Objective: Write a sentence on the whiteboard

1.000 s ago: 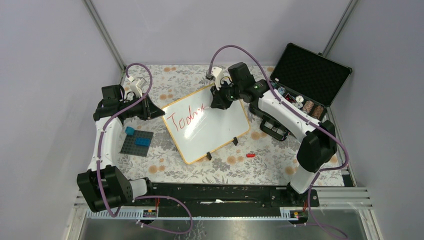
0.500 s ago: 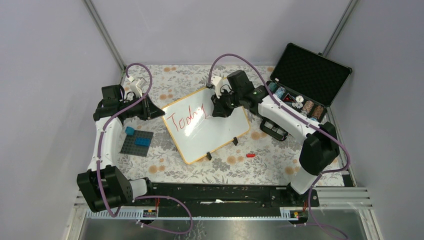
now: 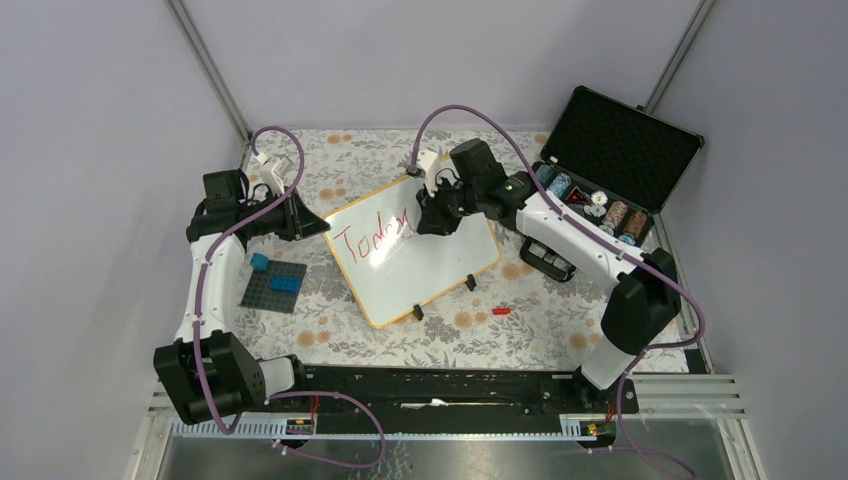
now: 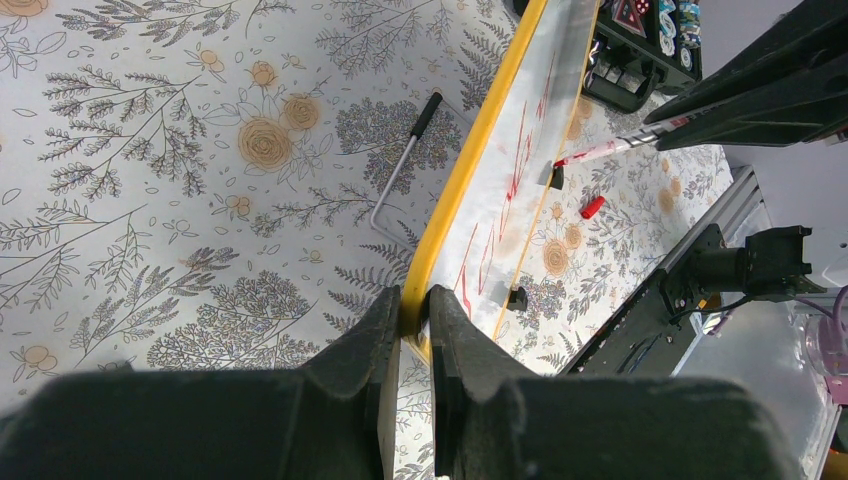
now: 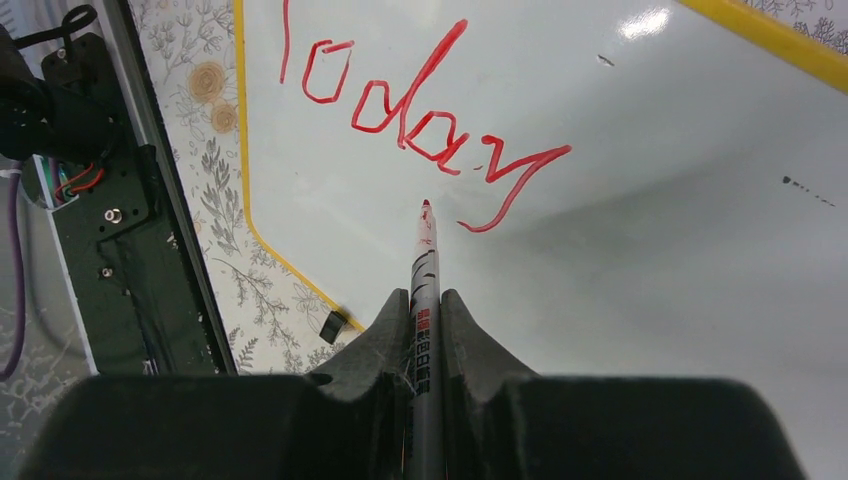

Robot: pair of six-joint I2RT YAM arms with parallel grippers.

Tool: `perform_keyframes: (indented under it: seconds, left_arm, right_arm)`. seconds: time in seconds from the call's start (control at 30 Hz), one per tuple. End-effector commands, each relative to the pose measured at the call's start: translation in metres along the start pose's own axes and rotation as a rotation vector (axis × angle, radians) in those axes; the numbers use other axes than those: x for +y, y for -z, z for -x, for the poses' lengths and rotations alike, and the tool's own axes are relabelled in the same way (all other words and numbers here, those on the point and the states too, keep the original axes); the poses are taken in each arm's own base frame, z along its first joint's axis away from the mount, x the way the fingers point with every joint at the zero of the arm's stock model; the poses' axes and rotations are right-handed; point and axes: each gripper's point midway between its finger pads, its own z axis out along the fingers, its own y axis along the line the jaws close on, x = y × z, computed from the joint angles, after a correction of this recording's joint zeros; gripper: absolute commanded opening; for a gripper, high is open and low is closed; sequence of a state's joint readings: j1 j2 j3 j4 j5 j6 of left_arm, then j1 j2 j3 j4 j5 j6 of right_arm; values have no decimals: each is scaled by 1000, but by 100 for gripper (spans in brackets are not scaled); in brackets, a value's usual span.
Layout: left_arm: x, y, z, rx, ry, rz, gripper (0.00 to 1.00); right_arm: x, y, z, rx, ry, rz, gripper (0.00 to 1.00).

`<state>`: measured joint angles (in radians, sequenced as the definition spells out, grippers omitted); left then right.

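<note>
The whiteboard point(image 3: 430, 262) lies tilted in the middle of the floral table, white with a yellow rim point(image 4: 470, 160). The sentence so written reads "Today" in red point(image 3: 372, 236); it also shows in the right wrist view point(image 5: 420, 110). My left gripper point(image 3: 318, 225) is shut on the board's left rim point(image 4: 412, 305). My right gripper point(image 3: 432, 222) is shut on a red marker point(image 5: 424, 290), whose tip point(image 5: 426, 205) sits just below the "y", at or just above the board. The marker also shows in the left wrist view point(image 4: 610, 150).
An open black foam-lined case point(image 3: 610, 160) with small items stands at the back right. A grey baseplate point(image 3: 273, 285) with blue bricks lies at the left. A red marker cap point(image 3: 501, 311) lies in front of the board. A metal stand wire point(image 4: 405, 165) lies behind it.
The word grew from "Toda" to "Today": the "y" was drawn. My right gripper with the marker shifted slightly toward the front over the board. The left arm has not moved.
</note>
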<state>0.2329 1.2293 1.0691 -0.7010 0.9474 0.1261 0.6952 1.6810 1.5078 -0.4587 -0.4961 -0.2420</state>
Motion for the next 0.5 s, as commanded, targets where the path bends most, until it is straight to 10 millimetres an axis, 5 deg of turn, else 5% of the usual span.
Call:
perform_keyframes:
  seconds: [0.0, 0.2, 0.47]
  left_arm:
    - [-1, 2, 1, -17, -44, 14, 0]
    - [-1, 2, 2, -17, -46, 11, 0]
    - [-1, 1, 2, -16, -42, 11, 0]
  right_arm:
    - [2, 38, 47, -141, 33, -9, 0]
    - [-30, 48, 56, -164, 23, -95, 0]
    - [-43, 46, 66, -173, 33, -143, 0]
